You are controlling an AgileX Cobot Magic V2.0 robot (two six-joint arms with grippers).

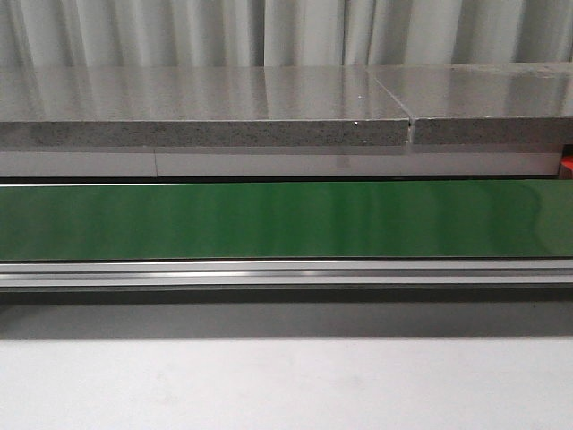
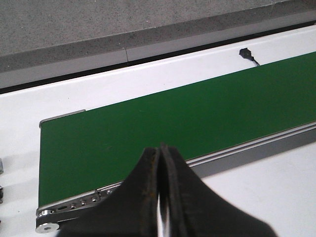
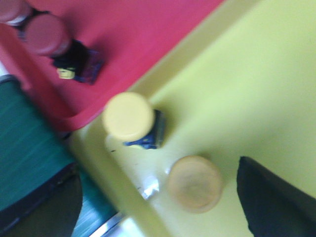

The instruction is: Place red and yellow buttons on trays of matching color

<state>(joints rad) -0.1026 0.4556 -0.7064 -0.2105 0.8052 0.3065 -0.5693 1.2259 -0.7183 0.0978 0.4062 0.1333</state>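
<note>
right claw open over yellow tray, left claw closed at belt end

the right gripper (image 3: pixel 158 197) is spread open; one yellow button (image 3: pixel 195 183) lies between its fingers, a second yellow button (image 3: pixel 129 117) just beyond, both on the yellow tray (image 3: pixel 247 89). two red buttons (image 3: pixel 45 34) rest on the adjoining red tray (image 3: pixel 148 34). the left gripper (image 2: pixel 162 197) is closed on nothing above the green belt (image 2: pixel 173 123) near its end edge.

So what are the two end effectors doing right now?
Left end effector: closed, holding nothing.
Right end effector: open over the yellow tray, holding nothing.
</note>
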